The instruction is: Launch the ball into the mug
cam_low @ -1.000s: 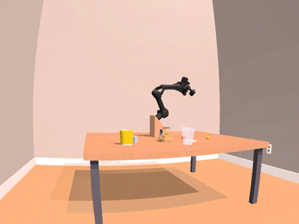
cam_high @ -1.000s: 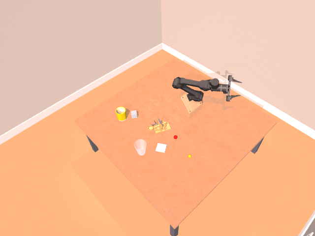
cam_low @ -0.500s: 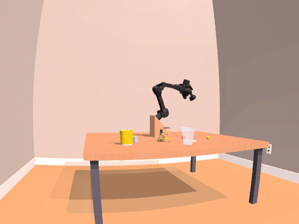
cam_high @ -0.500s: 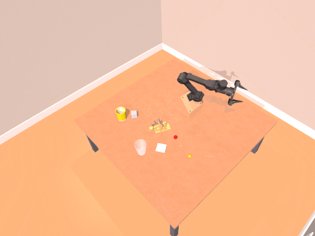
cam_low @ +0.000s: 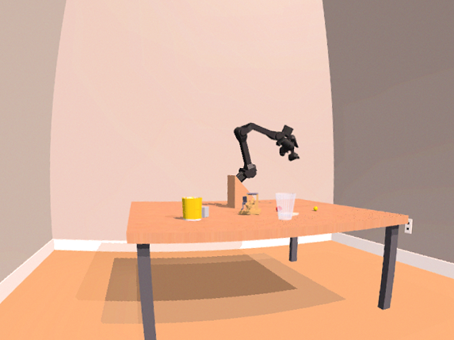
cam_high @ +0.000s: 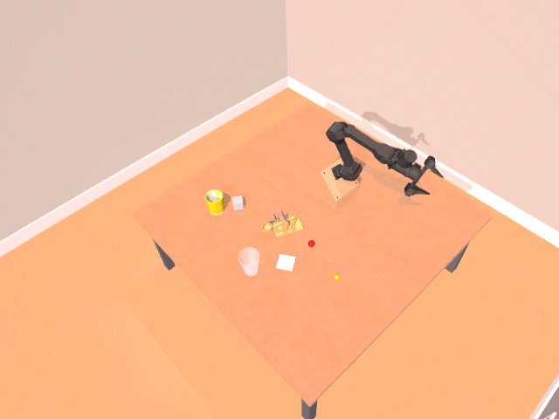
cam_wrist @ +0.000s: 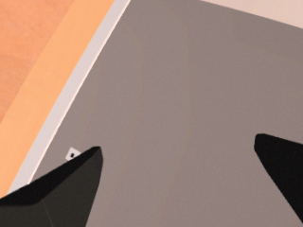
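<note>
Jaws [cam_high: 431, 183] [cam_low: 296, 149] spread; catapult [cam_high: 287, 226] [cam_low: 250, 209] slatted, apparently wooden.

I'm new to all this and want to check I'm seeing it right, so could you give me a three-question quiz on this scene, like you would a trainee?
1. True or false: the yellow mug stands upright on the table.
2. Which lies nearest the catapult?
A) the red ball
B) the yellow ball
C) the yellow mug
3. Fill in the blank: the arm's tool is ____, with nothing between its fingers.

Key: 1. True; 2. A; 3. open
</note>
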Available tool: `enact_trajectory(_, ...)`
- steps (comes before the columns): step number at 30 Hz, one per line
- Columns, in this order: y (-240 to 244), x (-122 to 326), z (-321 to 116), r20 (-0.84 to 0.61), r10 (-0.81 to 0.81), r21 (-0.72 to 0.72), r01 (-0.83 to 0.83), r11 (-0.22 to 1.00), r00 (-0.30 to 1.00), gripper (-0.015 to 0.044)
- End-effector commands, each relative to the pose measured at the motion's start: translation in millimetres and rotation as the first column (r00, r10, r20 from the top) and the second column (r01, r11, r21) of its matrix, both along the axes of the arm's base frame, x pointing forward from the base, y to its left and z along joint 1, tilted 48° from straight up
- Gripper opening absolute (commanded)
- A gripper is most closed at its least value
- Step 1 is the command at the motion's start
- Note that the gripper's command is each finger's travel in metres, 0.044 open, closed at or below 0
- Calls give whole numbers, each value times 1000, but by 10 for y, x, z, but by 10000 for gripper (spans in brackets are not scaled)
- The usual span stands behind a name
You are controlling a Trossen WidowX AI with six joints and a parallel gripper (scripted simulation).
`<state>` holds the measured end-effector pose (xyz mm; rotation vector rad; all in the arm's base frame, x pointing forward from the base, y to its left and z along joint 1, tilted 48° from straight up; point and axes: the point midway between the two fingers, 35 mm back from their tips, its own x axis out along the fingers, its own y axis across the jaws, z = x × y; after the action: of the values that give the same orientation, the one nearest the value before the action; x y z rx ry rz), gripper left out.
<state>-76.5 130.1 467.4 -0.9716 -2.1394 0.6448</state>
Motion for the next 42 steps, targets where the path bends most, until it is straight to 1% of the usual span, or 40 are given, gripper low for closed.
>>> enact_trajectory(1, 179, 16, -60, -27, -21, -83, 19, 996, 999, 440)
enact_trajectory(11, 550, 130, -256, -82, -100, -250, 77, 965, 992, 440)
enact_trajectory(21, 942, 359, -500, -168, -217, -436, 125, 891, 962, 440)
enact_trajectory(28, 1118, 540, -611, -152, -286, -476, 183, 860, 946, 440)
enact_trajectory(42, 1465, 996, -985, -262, -458, -674, 178, 717, 849, 440)
